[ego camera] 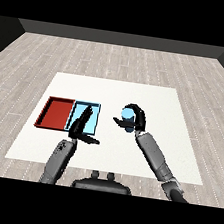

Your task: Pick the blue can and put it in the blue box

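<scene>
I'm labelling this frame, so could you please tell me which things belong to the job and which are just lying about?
Job:
- blue can, held in the right hand
- blue tray

Lying about:
- red tray
- left hand, holding nothing, over the blue tray

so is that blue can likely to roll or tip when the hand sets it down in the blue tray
The blue can looks like a small rigid cylinder, so it probably keeps its shape in the right hand curled round it. Its round side suggests it could roll if laid down. Set upright in the light blue tray, it would likely stand, though a nudge might tip it.
</scene>
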`<action>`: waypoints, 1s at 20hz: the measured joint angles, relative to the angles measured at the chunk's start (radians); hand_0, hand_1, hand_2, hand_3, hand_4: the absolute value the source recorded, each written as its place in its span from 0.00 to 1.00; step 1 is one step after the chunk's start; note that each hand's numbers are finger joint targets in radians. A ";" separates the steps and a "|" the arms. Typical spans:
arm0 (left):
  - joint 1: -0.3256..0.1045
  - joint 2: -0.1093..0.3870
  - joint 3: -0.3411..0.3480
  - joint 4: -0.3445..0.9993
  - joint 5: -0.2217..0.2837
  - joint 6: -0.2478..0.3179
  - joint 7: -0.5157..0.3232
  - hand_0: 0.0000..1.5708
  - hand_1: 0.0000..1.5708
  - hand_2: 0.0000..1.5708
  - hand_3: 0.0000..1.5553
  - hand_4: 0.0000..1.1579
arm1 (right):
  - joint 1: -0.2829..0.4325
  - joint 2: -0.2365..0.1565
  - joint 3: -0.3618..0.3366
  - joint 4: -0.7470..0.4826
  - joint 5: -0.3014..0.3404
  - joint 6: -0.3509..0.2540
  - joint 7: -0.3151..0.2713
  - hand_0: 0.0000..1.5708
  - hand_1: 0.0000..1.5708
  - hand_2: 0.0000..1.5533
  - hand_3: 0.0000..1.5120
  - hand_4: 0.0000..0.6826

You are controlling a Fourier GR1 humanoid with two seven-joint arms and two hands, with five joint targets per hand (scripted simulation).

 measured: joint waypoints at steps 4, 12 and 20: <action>-0.023 -0.001 -0.057 0.043 0.031 0.044 0.004 0.00 0.00 0.00 0.00 0.00 | 0.054 0.001 -0.005 -0.090 0.055 0.018 0.035 0.93 0.93 0.94 0.92 0.90; -0.071 -0.002 -0.141 0.110 0.063 0.132 0.015 0.00 0.00 0.00 0.00 0.00 | 0.090 0.077 -0.025 -0.158 0.178 0.055 0.095 0.95 0.95 0.94 0.93 0.89; -0.098 -0.002 -0.204 0.166 0.110 0.195 -0.009 0.00 0.00 0.00 0.00 0.00 | 0.093 0.136 -0.067 -0.154 0.253 0.123 0.090 0.94 0.94 0.94 0.92 0.89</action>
